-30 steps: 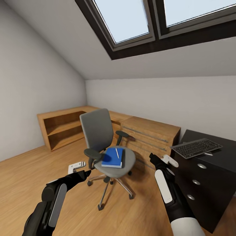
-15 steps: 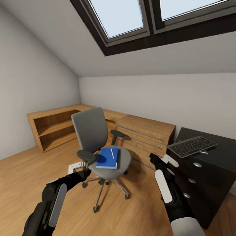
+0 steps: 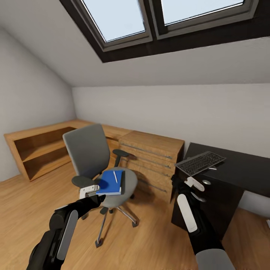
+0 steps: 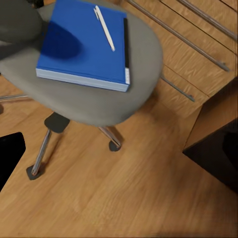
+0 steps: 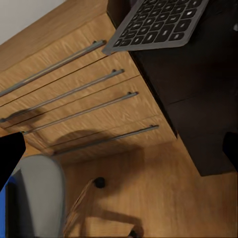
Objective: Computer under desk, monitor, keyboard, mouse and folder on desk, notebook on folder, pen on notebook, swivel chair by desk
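A: Two grippers logged in the head view. Left gripper [image 3: 89, 190] hangs just in front of the swivel chair [image 3: 98, 161], nothing between its black fingers; how far apart they stand cannot be told. Right gripper [image 3: 194, 183] hangs at the near corner of the desk [image 3: 240, 170], holding nothing; its opening cannot be told either.

B: Task items, same view?

A: Folder [image 3: 109, 182] flat on the chair seat, pen [image 3: 115, 176] lying on top of it. A dark edge shows along the folder's right side. Keyboard [image 3: 200, 162] on the desk top, one corner jutting past the edge. Wood drawer unit [image 3: 152, 161] stands between chair and desk.

B: Left wrist view?

A: Folder [image 4: 82, 43] on the grey seat [image 4: 141, 74], pen [image 4: 104, 28] across it; the fingers are not clearly seen.

B: Right wrist view?

A: Keyboard [image 5: 158, 24] overhanging the desk edge [image 5: 198, 99], drawer unit [image 5: 74, 99] beside it. Gripper state cannot be told.
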Motion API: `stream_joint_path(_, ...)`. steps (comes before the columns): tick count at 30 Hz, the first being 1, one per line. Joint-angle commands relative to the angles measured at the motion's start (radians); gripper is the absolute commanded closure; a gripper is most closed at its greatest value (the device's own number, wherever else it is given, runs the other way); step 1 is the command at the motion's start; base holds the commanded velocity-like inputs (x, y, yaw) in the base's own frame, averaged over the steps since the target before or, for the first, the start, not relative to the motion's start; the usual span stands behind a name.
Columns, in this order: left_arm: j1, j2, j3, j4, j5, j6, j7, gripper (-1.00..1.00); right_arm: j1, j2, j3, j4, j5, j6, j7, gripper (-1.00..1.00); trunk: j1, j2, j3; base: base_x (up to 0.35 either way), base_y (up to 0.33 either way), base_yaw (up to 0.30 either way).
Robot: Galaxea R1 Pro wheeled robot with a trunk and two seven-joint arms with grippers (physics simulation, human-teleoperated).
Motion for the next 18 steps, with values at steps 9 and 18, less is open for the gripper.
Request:
stream_joint_path(9, 0.000, -0.001, -0.001, -0.002, 0.007, 0.005, 0.005, -1.00, -0.001, 0.001, -0.001, -0.001, -0.005, 0.004, -0.004, -1.00, -0.035, 0.063, 0.023, 0.000, 0.000, -0.272)
stream_joint_path(18, 0.000, -0.001, -0.002, -0.001, 0.007, 0.005, 0.020, -1.00, -0.001, 0.001, -0.001, -0.002, -0.005, 0.004, -0.004, -1.00, -0.069, 0.126, 0.047, 0.000, 0.000, -0.273)
